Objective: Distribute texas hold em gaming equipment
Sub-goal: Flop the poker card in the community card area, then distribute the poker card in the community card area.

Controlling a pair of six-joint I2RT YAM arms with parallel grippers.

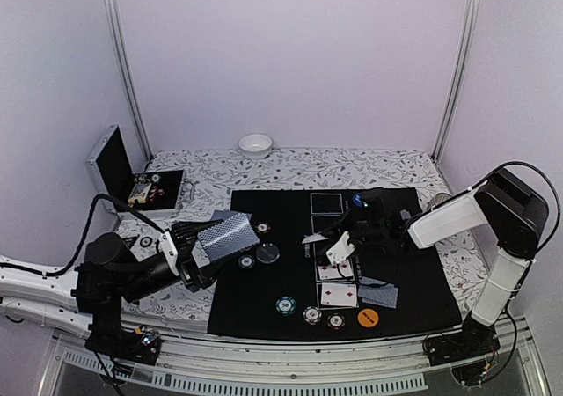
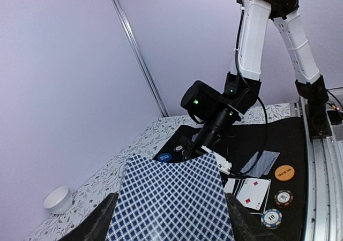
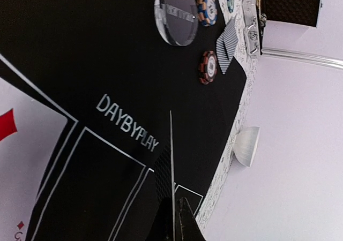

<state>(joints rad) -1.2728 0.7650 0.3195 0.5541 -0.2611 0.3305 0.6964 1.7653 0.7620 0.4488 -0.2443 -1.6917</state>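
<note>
While hovering over the left edge of the black mat [image 1: 290, 211], gripping a playing card [image 1: 227, 236] in the left gripper [image 1: 204, 253], with fingers [image 2: 102, 222] pressing in on its two side edges; not being able to tell whether holding one card or a thin stack. Showing a dark-blue-and-white lattice back, facing up toward the overhead camera and tilting a little. Pointing its free end away from the wrist, toward the mat's middle and the right arm, with the long axis running along the gripper's own line. Pinching a second card [image 1: 315, 237] in the right gripper [image 1: 339, 248], jaws clamping tight on it above the mat's white-outlined rectangles. Appearing in the right wrist view only as a hairline edge running straight out from the fingertips; looking pale from overhead, sticking out leftward toward the left arm, long axis lying roughly across the table. Lying flat on the mat near the right arm: face-up cards [image 1: 337, 295] with red pips, face-down cards [image 1: 378, 295] just beside them, an orange disc [image 1: 368, 319] and striped chips [image 1: 311, 314] along the near edge.
</note>
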